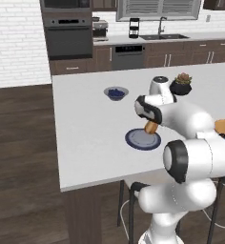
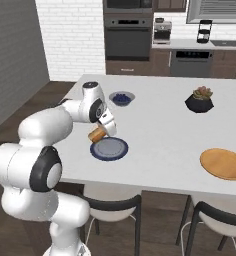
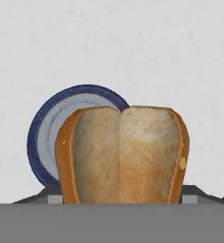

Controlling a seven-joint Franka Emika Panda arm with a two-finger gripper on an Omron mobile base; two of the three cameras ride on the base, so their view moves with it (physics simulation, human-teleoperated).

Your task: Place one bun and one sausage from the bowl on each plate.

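Split bun [image 3: 122,156] in jaws, over grey-blue plate [image 3: 47,123].

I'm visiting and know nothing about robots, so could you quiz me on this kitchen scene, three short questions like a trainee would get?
1. True or false: the gripper holds a bun above the counter.
2. Which plate is the bun closest to? A) the orange-tan plate B) the blue-rimmed plate C) neither, it is over the bowl of blueberries
3. Fill in: the black pot on the counter holds a ____.

Key: 1 true. 2 B; the bun hangs at that plate's edge, not yet set down. 3 succulent.
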